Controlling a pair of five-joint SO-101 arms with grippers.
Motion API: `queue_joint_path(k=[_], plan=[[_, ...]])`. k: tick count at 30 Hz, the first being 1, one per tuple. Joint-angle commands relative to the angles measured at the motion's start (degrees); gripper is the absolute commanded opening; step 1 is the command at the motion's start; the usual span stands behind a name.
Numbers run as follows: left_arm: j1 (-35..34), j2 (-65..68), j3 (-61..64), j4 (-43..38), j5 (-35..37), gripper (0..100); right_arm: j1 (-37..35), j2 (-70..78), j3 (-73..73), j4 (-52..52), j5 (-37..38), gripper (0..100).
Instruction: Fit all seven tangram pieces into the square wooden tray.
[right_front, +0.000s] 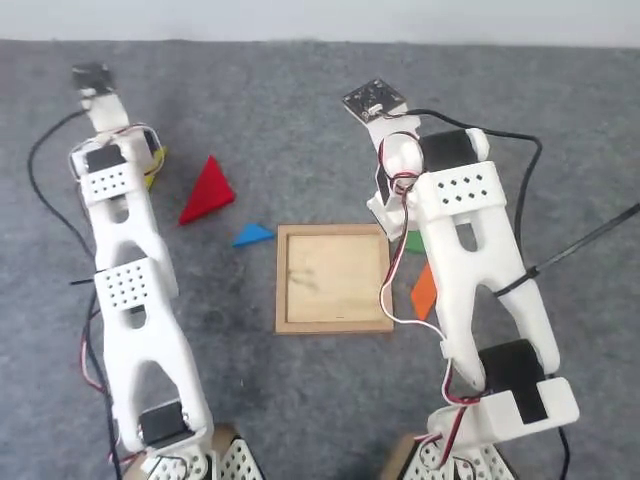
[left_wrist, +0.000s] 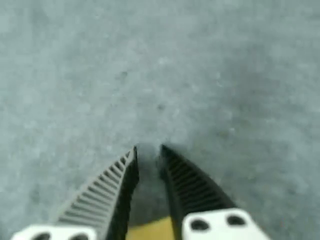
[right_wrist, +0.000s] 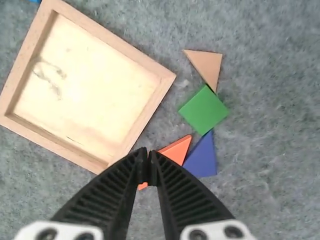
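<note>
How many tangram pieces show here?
7, all outside the tray: red triangle and light blue triangle left of it; yellow piece by the left arm; tan triangle, green square, orange parallelogram, dark blue triangle on its right.

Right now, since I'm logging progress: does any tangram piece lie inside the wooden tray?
No, the wooden tray holds nothing; the green square and orange parallelogram lie beside it.

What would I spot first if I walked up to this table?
Your eye would land on the empty wooden tray in the middle, with the white left arm and right arm on either side. Next comes the big red triangle to its left. By its right side sits a bunch of pieces: green square, orange parallelogram, blue triangle and tan triangle.
</note>
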Motion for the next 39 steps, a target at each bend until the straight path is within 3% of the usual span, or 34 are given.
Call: queue_joint_path(k=[1, 13, 22, 30, 34, 39], plan=[[-0.9, 0.3, 0.8, 7.2, -4.8, 1, 0.6, -0.5, -0.4, -0.9, 1.1, 1.8], [-1.2, -0.5, -15.7, 41.4, -16.9, 1, 0.5, -0.5, -0.4, -0.8, 0.9, 1.7], [-0.9, -2.2, -15.6, 43.0, -18.0, 1, 0.6, -0.5, -0.4, -0.5, 0.9, 1.7], [-6.5, -4.7, -14.1, 43.4, -18.3, 1, 0.6, -0.5, -0.4, -0.8, 0.9, 1.8], [-8.8, -9.4, -1.8, 43.4, -19.3, 1, 0.6, -0.5, -0.4, -0.8, 0.9, 1.8], [-8.6, -21.5, 21.5, 43.0, -25.9, 1, 0.6, -0.4, -0.4, -0.8, 0.9, 1.8]])
